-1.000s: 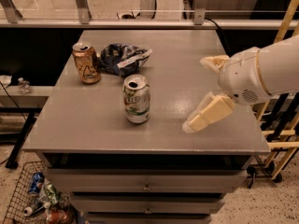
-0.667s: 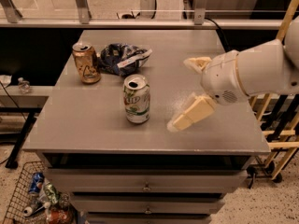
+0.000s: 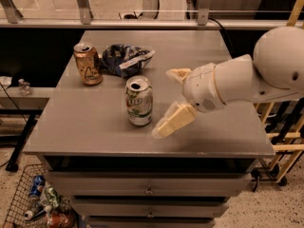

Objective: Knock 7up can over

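Note:
The 7up can (image 3: 139, 101), white and green with a silver top, stands upright near the middle of the grey table (image 3: 95, 137). My gripper (image 3: 166, 102) reaches in from the right on a white arm. Its cream fingers are spread wide apart: one fingertip (image 3: 164, 127) lies low just right of the can's base, the other (image 3: 175, 73) sits higher and further back. The can is just left of the gap between the fingers, with no visible contact.
An orange-brown can (image 3: 88, 63) stands at the back left. A dark blue snack bag (image 3: 126, 59) lies beside it, behind the 7up can. A wire basket (image 3: 38, 203) with trash sits on the floor at lower left. Wooden racks (image 3: 285, 127) stand right of the table.
My gripper and arm have moved left across the table, from well right of the 7up can to right beside it. The cans and the bag have not moved.

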Available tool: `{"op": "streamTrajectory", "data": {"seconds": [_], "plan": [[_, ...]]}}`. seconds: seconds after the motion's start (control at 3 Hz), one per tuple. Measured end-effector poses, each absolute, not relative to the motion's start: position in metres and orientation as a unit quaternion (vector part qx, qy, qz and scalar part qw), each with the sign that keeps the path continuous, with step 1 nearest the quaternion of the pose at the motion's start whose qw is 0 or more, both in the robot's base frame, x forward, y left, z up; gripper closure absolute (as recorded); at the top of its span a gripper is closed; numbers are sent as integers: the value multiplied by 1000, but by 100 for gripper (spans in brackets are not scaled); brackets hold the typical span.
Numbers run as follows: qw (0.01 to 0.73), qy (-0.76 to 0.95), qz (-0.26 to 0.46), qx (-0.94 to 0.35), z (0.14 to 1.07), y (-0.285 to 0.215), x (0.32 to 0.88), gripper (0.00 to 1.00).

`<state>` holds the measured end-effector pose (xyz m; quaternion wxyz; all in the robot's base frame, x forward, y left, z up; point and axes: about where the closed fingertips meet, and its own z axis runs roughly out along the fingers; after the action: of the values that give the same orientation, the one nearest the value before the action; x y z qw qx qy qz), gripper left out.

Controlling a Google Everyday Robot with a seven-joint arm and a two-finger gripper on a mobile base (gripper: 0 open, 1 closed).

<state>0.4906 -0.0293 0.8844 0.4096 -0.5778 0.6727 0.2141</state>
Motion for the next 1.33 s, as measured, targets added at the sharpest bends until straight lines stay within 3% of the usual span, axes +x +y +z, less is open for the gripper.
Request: {"op": "streamTrajectory", "data": {"seconds": [1.0,1.33], "plan": [[470,633,271,-552,875,12,523,0],[475,627,286,-547,871,19,529,19]]}}
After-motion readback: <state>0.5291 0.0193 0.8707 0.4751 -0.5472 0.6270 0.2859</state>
